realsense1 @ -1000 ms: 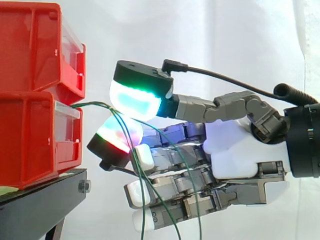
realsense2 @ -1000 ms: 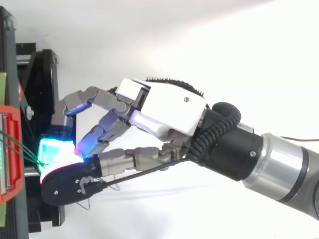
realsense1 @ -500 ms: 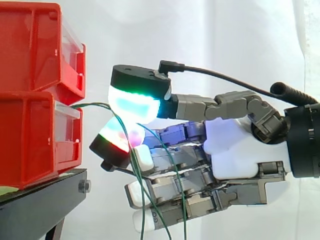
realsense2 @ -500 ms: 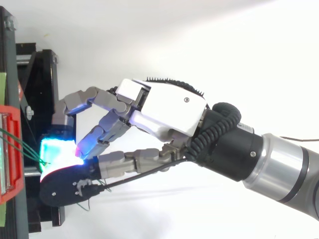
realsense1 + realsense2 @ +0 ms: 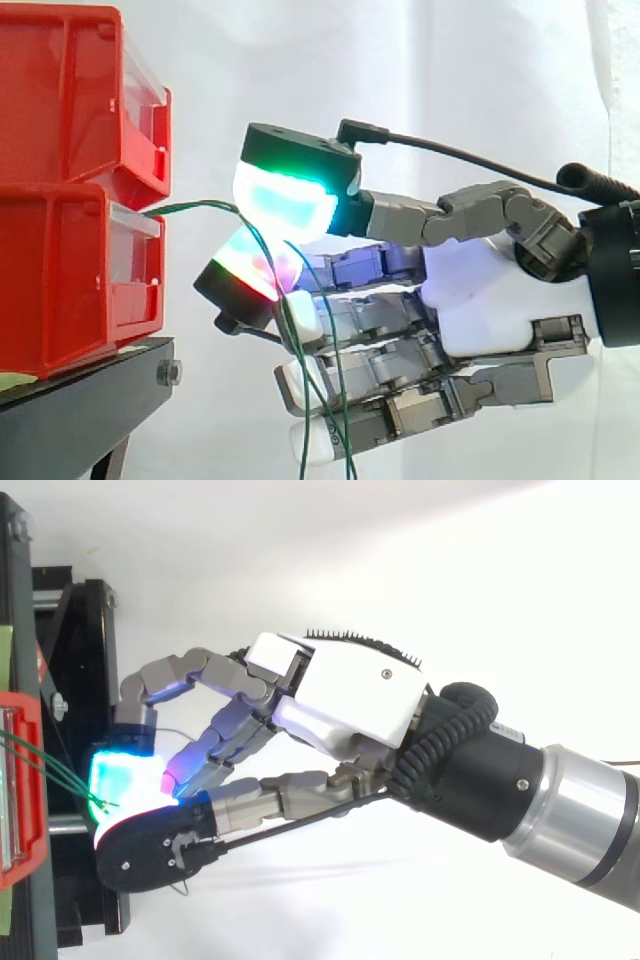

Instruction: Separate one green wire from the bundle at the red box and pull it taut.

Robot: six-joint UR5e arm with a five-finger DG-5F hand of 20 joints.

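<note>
I see the hand (image 5: 480,300) pinching green wires (image 5: 195,206) between two pads (image 5: 285,205) (just beside the red box (image 5: 70,270)). The wires hang down.

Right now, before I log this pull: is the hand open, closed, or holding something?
The hand is closed, its fingers pinching a green wire beside the red box.

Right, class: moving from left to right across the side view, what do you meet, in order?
First the red bins → then the green wires coming out of them → then the robot hand, which comes in from the right edge.
</note>
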